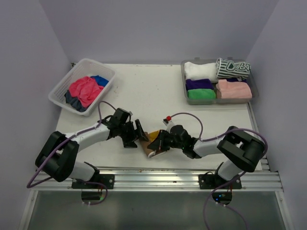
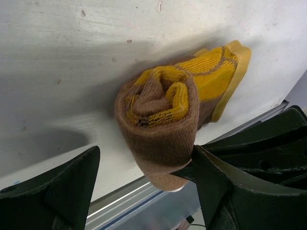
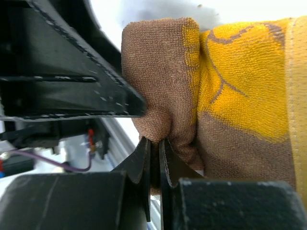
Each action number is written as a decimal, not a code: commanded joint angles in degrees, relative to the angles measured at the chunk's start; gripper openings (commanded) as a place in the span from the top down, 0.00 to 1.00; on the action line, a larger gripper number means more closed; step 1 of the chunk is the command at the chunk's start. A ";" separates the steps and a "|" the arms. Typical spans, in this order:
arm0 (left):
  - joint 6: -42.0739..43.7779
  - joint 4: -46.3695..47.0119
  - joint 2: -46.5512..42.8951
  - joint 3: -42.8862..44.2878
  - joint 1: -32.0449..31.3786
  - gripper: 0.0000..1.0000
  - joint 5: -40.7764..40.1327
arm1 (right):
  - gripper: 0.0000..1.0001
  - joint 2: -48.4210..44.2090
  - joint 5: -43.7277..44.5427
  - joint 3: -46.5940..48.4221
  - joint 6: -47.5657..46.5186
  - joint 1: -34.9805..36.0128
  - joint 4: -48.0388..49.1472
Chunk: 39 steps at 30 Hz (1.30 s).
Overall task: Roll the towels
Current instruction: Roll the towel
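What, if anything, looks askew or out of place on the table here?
Only the yellow-and-brown towel near the front edge of the table: its roll is loose and lopsided, with a flat tail still unrolled, while the right gripper pinches a fold of it. The rolled towels in the tray look tidy.

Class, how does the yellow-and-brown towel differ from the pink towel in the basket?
The yellow-and-brown towel is mostly rolled; the pink towel lies crumpled. The yellow-and-brown towel is on the table, pinched by the right hand; the pink towel is in the basket. Both are cloth.
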 commanded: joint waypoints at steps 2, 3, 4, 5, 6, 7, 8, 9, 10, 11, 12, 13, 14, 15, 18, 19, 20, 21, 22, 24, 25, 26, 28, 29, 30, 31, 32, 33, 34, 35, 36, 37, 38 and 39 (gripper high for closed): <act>1.98 4.48 1.92 1.85 -0.87 0.21 1.41 | 1.00 2.98 -8.12 -1.90 5.66 -0.83 11.16; 1.98 4.57 2.88 2.20 -1.05 0.22 1.41 | 1.00 3.51 -8.82 -2.51 6.97 -1.35 13.78; 1.98 5.18 3.24 2.21 -0.96 0.22 1.50 | 1.00 5.00 -9.35 -2.86 7.59 -1.53 15.38; 1.89 5.45 3.59 2.47 -1.05 0.25 1.50 | 1.00 5.79 -10.49 -3.30 8.20 -1.80 18.26; 1.80 5.63 4.29 2.82 -1.31 0.27 1.24 | 1.00 6.76 -10.93 -3.57 9.60 -1.97 19.77; 1.71 5.80 4.73 3.17 -1.49 0.30 0.97 | 1.00 7.64 -11.37 -3.75 10.23 -2.06 21.35; 1.63 5.80 5.26 3.52 -1.57 0.37 0.97 | 1.00 9.56 -11.99 -3.75 10.75 -2.15 24.24; 1.71 5.80 6.14 4.31 -1.75 0.42 0.97 | 1.00 10.28 -12.43 -3.83 11.63 -2.15 25.23; 1.54 5.54 6.49 4.66 -1.92 0.54 0.88 | 1.00 10.81 -12.69 -3.84 11.81 -2.06 25.76; 1.45 5.37 6.76 5.02 -2.10 0.60 0.88 | 1.00 10.90 -12.61 -3.66 11.81 -2.15 25.15; 1.45 5.10 7.02 5.45 -2.19 0.64 0.88 | 0.96 10.46 -11.82 -3.49 10.86 -2.06 23.49; 1.45 4.32 7.02 5.72 -2.28 0.73 0.80 | 0.90 9.24 -11.03 -3.31 9.80 -2.06 21.13; 1.54 3.79 7.20 6.16 -2.37 0.75 0.71 | 0.84 5.92 -10.07 -2.87 8.57 -1.98 14.67; 1.45 3.26 7.37 6.34 -2.37 0.77 0.71 | 0.74 3.37 -7.10 -2.26 5.34 -1.54 10.08; 1.71 1.76 7.46 6.77 -2.37 0.79 0.79 | 0.54 -6.80 0.63 3.35 -4.31 1.43 -14.69; 1.80 1.24 7.46 6.69 -2.45 0.79 0.71 | 0.51 -8.68 7.97 5.37 -6.62 2.76 -20.76; 1.80 1.06 7.46 6.78 -2.37 0.79 0.71 | 0.49 -10.44 11.70 9.48 -8.56 4.25 -31.09; 1.89 0.80 7.55 6.78 -2.45 0.79 0.62 | 0.46 -12.02 14.78 11.70 -11.71 6.96 -35.54; 1.80 0.36 7.64 6.95 -2.45 0.79 0.44 | 0.46 -12.39 21.51 13.72 -12.96 8.38 -39.59; 1.80 -0.08 7.81 6.95 -2.45 0.79 0.44 | 0.45 -12.04 28.31 19.87 -16.30 13.02 -48.65; 1.80 -0.35 7.90 7.04 -2.45 0.80 0.53 | 0.45 -10.13 31.31 22.16 -17.27 14.71 -51.46; 1.71 -0.44 7.90 7.04 -2.45 0.80 0.44 | 0.45 -8.98 36.91 26.53 -17.97 16.12 -56.28; 1.54 -0.79 7.99 7.13 -2.45 0.80 0.35 | 0.45 -4.16 41.42 30.60 -20.08 20.69 -60.00; 1.62 -0.96 8.08 7.30 -2.45 0.80 0.27 | 0.45 -2.30 44.06 34.36 -20.53 22.35 -63.06; 1.63 -1.05 8.08 7.39 -2.45 0.80 0.18 | 0.45 -0.54 47.65 36.14 -21.40 24.98 -64.40; 1.54 -1.40 8.08 7.39 -2.45 0.80 0.09 | 0.45 1.13 49.69 37.90 -21.76 26.23 -65.72; 1.45 -1.40 8.08 7.48 -2.45 0.80 0.00 | 0.45 4.71 51.36 40.96 -22.11 27.37 -68.08; 1.36 -1.66 7.99 7.48 -2.45 0.80 -0.08 | 0.45 6.23 54.16 42.38 -22.72 29.47 -69.06; 1.36 -1.75 7.99 7.48 -2.37 0.80 -0.17 | 0.45 7.89 55.32 43.70 -22.99 30.27 -69.85; 1.36 -1.84 7.99 7.48 -2.37 0.80 -0.26 | 0.45 10.35 56.20 45.98 -23.16 30.98 -71.43; 1.36 -1.93 7.90 7.39 -2.37 0.80 -0.35 | 0.45 11.59 57.17 46.78 -23.25 31.94 -71.79; 1.36 -2.10 7.73 7.30 -2.45 0.81 -0.35 | 0.45 12.56 58.40 47.40 -23.25 32.30 -72.23; 1.27 -2.11 7.81 7.22 -2.37 0.81 -0.35 | 0.45 13.53 59.19 48.28 -23.25 32.56 -72.76; 1.27 -2.19 7.73 7.22 -2.37 0.81 -0.35 | 0.45 15.36 59.81 48.63 -23.17 32.74 -73.02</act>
